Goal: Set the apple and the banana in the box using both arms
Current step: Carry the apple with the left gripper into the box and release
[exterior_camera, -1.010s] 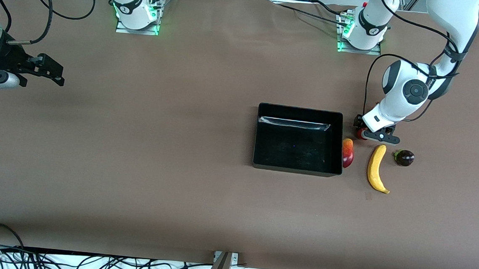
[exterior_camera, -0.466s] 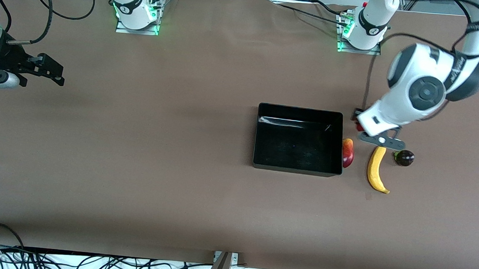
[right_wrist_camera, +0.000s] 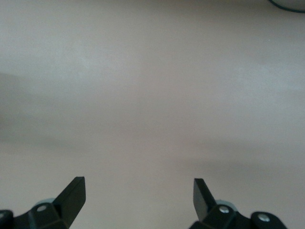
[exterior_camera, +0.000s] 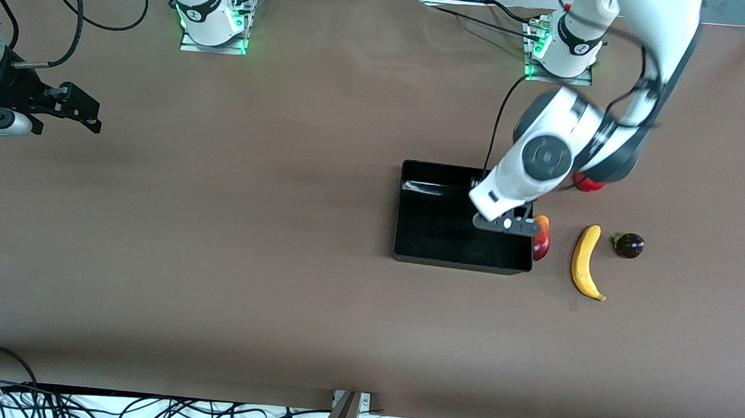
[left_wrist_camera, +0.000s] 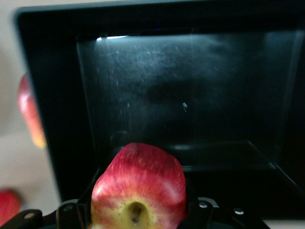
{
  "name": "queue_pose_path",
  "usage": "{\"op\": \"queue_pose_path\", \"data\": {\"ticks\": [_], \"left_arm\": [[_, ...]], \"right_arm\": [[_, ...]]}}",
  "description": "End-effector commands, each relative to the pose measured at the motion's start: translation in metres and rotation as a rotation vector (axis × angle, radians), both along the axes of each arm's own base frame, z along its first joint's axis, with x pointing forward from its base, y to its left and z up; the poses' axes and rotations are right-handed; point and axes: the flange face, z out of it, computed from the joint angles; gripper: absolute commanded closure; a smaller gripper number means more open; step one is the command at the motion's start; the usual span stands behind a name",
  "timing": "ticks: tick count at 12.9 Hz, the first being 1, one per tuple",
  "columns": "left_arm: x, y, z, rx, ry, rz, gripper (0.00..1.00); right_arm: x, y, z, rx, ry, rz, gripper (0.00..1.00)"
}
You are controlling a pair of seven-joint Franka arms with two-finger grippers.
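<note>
My left gripper [exterior_camera: 506,223] is shut on the apple [left_wrist_camera: 138,191], red with a yellowish dimpled end, and holds it over the black box [exterior_camera: 447,261], near the box's edge toward the left arm's end. In the front view the hand hides the apple. The left wrist view shows the box's glossy floor [left_wrist_camera: 52,119] below the apple. The yellow banana [exterior_camera: 585,260] lies on the table beside the box, toward the left arm's end. My right gripper [exterior_camera: 71,109] is open and empty [right_wrist_camera: 138,195] over bare table at the right arm's end, waiting.
A red-and-yellow mango [exterior_camera: 541,238] lies against the box's outer wall, between box and banana; it also shows in the left wrist view [left_wrist_camera: 31,114]. A red pomegranate [exterior_camera: 588,183] sits partly under the left arm. A dark purple fruit [exterior_camera: 629,244] lies beside the banana.
My left gripper has lifted the apple off the table beside the box and swung it over the box. The pomegranate came into view. The right arm has not moved.
</note>
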Motion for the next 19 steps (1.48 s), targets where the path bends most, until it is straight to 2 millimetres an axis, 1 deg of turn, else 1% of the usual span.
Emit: {"op": "queue_pose_path", "data": {"ticks": [1, 2, 4, 5, 7, 8, 9, 10, 12, 13, 14, 15, 16, 17, 18, 19], "left_arm": [[-0.001, -0.004, -0.032, 0.021, 0.026, -0.015, 1.0], [-0.004, -0.002, -0.039, 0.034, 0.031, -0.026, 1.0], [-0.009, -0.002, -0.062, 0.046, 0.045, -0.045, 0.89], [-0.011, -0.001, -0.066, 0.05, 0.058, -0.044, 0.75], [-0.017, 0.003, -0.07, 0.065, 0.087, -0.045, 0.7], [-0.016, 0.002, -0.068, 0.064, 0.085, -0.046, 0.23], [-0.014, -0.001, -0.064, 0.062, 0.076, -0.046, 0.0], [-0.011, 0.0, -0.056, 0.06, 0.064, -0.045, 0.0], [0.006, 0.01, -0.018, 0.074, 0.052, -0.034, 0.0], [0.019, 0.016, 0.007, 0.087, 0.056, -0.022, 0.0], [0.037, 0.039, 0.034, 0.101, 0.071, 0.01, 0.0], [0.055, 0.073, 0.054, 0.102, 0.066, 0.013, 0.0], [0.065, 0.1, 0.06, 0.084, 0.066, -0.02, 0.0], [0.072, 0.125, 0.057, 0.081, 0.067, -0.06, 0.0], [0.08, 0.165, 0.049, 0.078, 0.073, -0.086, 0.0], [0.087, 0.191, 0.027, 0.033, 0.068, -0.131, 0.0]], "right_arm": [[-0.002, 0.0, 0.006, -0.008, 0.0, 0.003, 0.0], [-0.001, 0.0, 0.006, -0.008, -0.001, 0.003, 0.0], [-0.002, 0.0, 0.007, -0.008, -0.003, 0.003, 0.0], [-0.002, 0.001, 0.007, -0.006, -0.003, 0.004, 0.0], [-0.002, 0.003, 0.007, -0.005, -0.002, 0.007, 0.0], [-0.002, 0.002, 0.007, -0.005, -0.002, 0.004, 0.0], [-0.002, 0.001, 0.007, -0.003, -0.002, 0.004, 0.0], [-0.002, 0.002, 0.008, -0.002, -0.002, 0.003, 0.0], [-0.003, 0.003, 0.01, -0.001, -0.007, 0.006, 0.0], [-0.003, 0.003, 0.01, -0.001, -0.008, 0.006, 0.0], [-0.003, 0.001, 0.01, 0.0, -0.011, 0.001, 0.0], [-0.001, -0.004, 0.005, 0.004, -0.001, -0.01, 0.0], [0.0, -0.008, 0.003, 0.005, 0.006, -0.019, 0.0], [0.0, -0.009, 0.003, 0.003, 0.006, -0.018, 0.0], [0.0, -0.008, 0.003, 0.002, 0.004, -0.016, 0.0], [0.0, -0.008, 0.003, 0.002, 0.006, -0.017, 0.0]]}}
